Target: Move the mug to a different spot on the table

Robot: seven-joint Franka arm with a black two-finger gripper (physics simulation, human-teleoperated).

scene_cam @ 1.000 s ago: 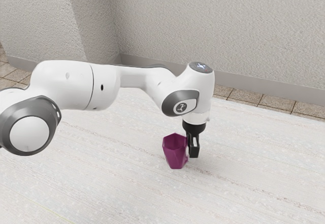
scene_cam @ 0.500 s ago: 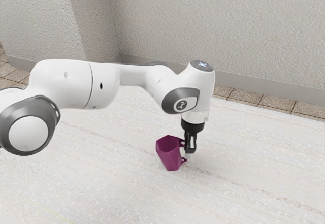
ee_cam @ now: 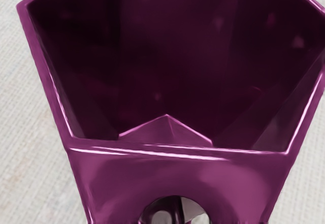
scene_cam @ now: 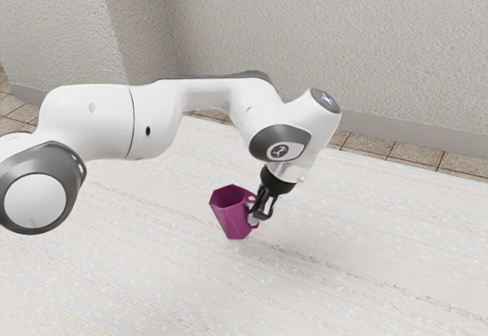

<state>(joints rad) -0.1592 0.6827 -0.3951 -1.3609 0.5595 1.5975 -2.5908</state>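
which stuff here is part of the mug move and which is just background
Part of the job:
purple mug, tilted, gripped at its handle side
gripper, shut on it
table, where it must be set down

Just there:
wall
tiled floor

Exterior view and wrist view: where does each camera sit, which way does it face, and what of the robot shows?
Exterior view: beside the table, facing across it to the wall; the white arm enters from the exterior view's left, gripper shut on the tilted purple mug.
Wrist view: on the hand, looking into the mug's mouth; a dark shape through its handle may be a finger, I cannot tell.
Shared: the mug and the pale table.
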